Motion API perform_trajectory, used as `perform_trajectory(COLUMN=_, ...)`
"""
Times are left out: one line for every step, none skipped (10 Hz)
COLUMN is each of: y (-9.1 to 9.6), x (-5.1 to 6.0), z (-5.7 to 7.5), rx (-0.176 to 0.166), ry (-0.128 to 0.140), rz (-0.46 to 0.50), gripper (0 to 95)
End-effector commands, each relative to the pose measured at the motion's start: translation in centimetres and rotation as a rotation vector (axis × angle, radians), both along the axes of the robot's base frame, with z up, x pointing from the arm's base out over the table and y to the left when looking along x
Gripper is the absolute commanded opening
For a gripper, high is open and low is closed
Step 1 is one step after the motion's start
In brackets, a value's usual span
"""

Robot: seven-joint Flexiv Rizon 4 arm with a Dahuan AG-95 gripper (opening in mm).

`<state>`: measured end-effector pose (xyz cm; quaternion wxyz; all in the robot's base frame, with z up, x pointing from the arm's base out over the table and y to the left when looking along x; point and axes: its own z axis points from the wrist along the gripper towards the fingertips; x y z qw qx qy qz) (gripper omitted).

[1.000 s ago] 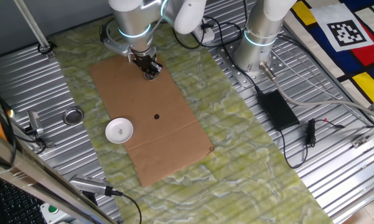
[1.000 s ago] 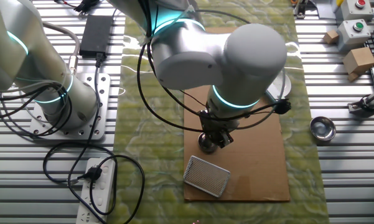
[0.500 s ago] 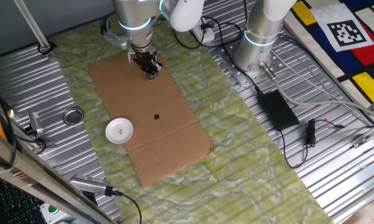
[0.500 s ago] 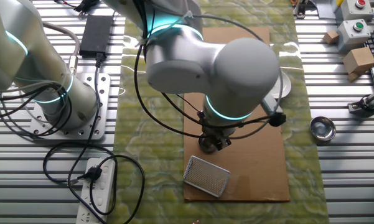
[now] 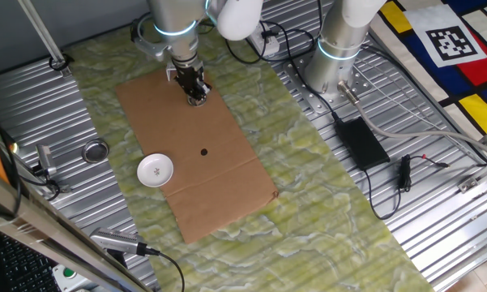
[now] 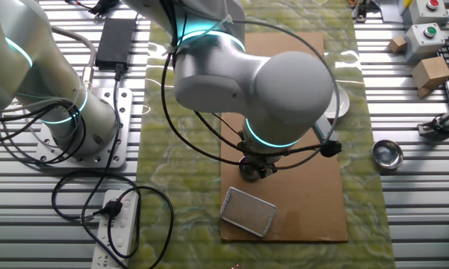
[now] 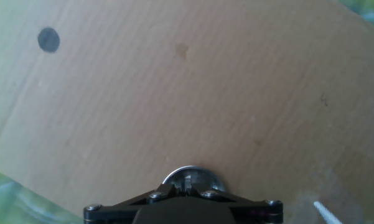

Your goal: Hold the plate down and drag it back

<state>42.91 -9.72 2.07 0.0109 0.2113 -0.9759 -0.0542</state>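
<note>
Gripper point(image 5: 196, 98) low over cardboard point(image 5: 219, 146), jaw state unclear; plate point(image 5: 155, 170) well apart.

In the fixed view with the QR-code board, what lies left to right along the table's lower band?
Grey metal ring → plate → dark dot on the cardboard → black power adapter → black clip with the red wire.

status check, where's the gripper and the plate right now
Gripper low over far end of cardboard sheet, jaw state unclear. Plate untouched at sheet's long edge, well apart. Nothing between them.
</note>
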Motion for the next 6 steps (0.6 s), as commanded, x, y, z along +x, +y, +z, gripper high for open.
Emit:
perform_trajectory(y=0.25, x=0.03, z=-0.04, rx=0.018, ry=-0.011, rz=-0.015, gripper=0.0)
perform_trajectory(y=0.29, x=0.08, z=-0.05, rx=0.026, ry=-0.015, rz=-0.019, gripper=0.0)
perform_trajectory(y=0.34, x=0.14, z=-0.03, rx=0.035, ry=-0.017, rz=-0.028, gripper=0.0)
perform_trajectory(y=0.38, x=0.19, z=-0.02, rx=0.037, ry=-0.017, rz=-0.032, gripper=0.0)
perform_trajectory(y=0.44, x=0.25, z=-0.04, rx=0.044, ry=-0.017, rz=-0.04, gripper=0.0)
perform_trajectory(y=0.53, x=0.36, z=-0.05, rx=0.046, ry=-0.018, rz=-0.042, gripper=0.0)
